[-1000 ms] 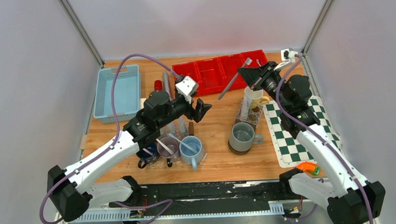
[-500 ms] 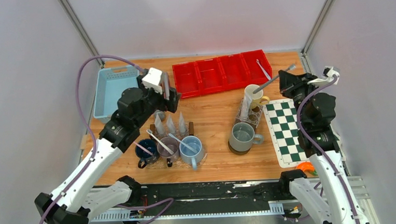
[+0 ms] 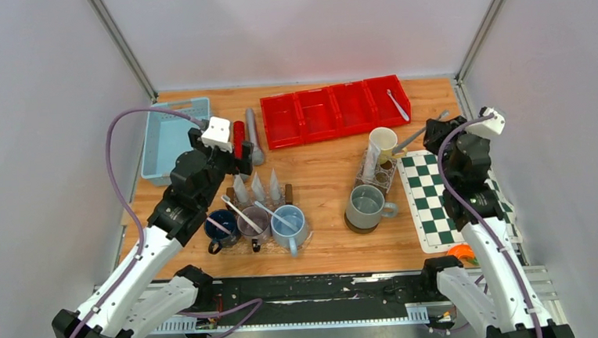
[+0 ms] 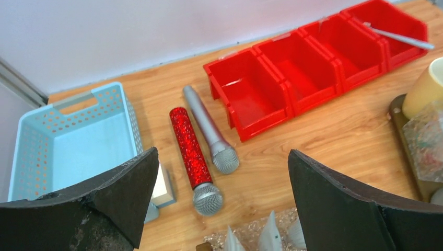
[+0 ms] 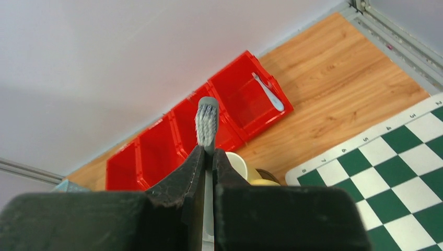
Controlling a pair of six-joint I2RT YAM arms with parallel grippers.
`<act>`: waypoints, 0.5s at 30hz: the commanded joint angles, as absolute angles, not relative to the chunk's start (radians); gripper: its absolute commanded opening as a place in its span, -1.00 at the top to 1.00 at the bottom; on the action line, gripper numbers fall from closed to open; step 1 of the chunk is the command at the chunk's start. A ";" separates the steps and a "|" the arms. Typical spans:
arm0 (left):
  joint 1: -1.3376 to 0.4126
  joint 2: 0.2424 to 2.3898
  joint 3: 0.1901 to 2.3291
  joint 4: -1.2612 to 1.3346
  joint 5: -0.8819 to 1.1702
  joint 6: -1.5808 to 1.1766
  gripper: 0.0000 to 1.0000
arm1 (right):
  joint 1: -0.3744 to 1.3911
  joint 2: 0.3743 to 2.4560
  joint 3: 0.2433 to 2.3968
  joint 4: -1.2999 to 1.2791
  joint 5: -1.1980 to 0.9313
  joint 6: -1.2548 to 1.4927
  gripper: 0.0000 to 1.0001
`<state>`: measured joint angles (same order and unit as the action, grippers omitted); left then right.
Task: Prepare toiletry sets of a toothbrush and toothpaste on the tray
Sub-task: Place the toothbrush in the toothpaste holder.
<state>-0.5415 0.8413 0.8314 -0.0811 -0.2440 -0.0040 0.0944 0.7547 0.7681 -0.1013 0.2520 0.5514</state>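
Legible text: digits. The only lettering was a row of small dark characters on the white border of the chess mat (image 5: 397, 178), along its edge toward the red bins (image 5: 245, 110), about one character beside each square. In the right wrist view these characters were small but readable as digits. In the top view the same border of the mat appeared only as a plain pale strip.
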 commanded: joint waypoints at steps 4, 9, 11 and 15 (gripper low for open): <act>-0.536 0.806 0.782 0.052 -0.299 0.041 -1.00 | 0.078 0.805 0.711 -0.046 0.236 0.546 1.00; -0.536 0.784 0.762 0.079 -0.307 0.052 -1.00 | 0.069 0.861 0.684 -0.010 0.198 0.548 1.00; -0.536 0.784 0.761 0.081 -0.307 0.056 -1.00 | 0.067 0.882 0.675 0.021 0.190 0.549 1.00; -0.536 0.781 0.758 0.084 -0.308 0.061 -1.00 | 0.060 0.909 0.650 0.075 0.167 0.555 1.00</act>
